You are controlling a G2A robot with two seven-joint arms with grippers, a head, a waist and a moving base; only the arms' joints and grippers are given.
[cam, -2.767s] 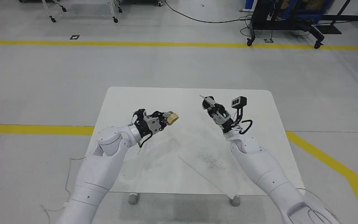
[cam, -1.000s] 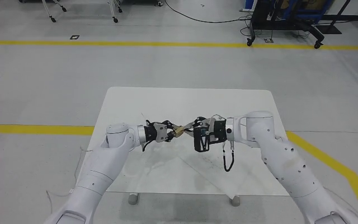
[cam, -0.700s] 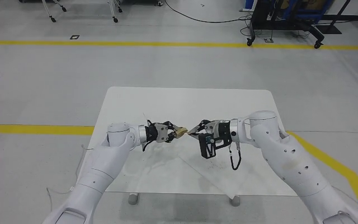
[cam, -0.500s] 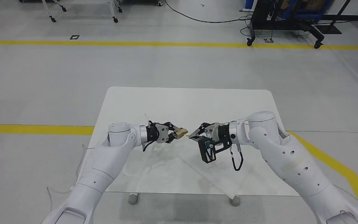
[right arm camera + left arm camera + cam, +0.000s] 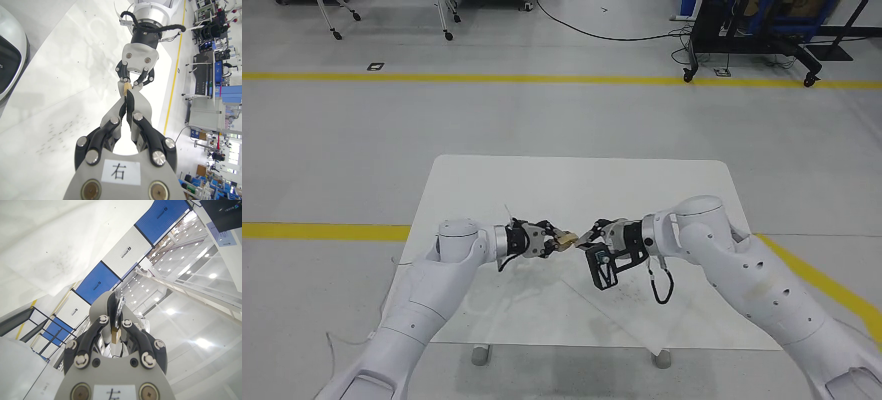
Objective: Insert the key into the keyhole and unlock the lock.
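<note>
Overhead, both arms met above the middle of the white table (image 5: pixel 682 190), their wrists turned toward each other. Half a second earlier a small gap had separated them. The right arm had since swung back in, so that its tip again reached the lock. Nearly three seconds earlier the two arms had been raised well apart. The left gripper (image 5: pixel 118 298) was clamped on the lock (image 5: pixel 115 335). What looked like its silvery shackle sat pinched between the black pads near the fingertips. The brass body showed lower down, through the gap between the two fingers. The right gripper (image 5: pixel 127 95) had its ribbed pads pressed together on the key (image 5: pixel 580 238), most of which was hidden between them. Its fingertips lay just at the brass body, directly facing the left gripper.
</note>
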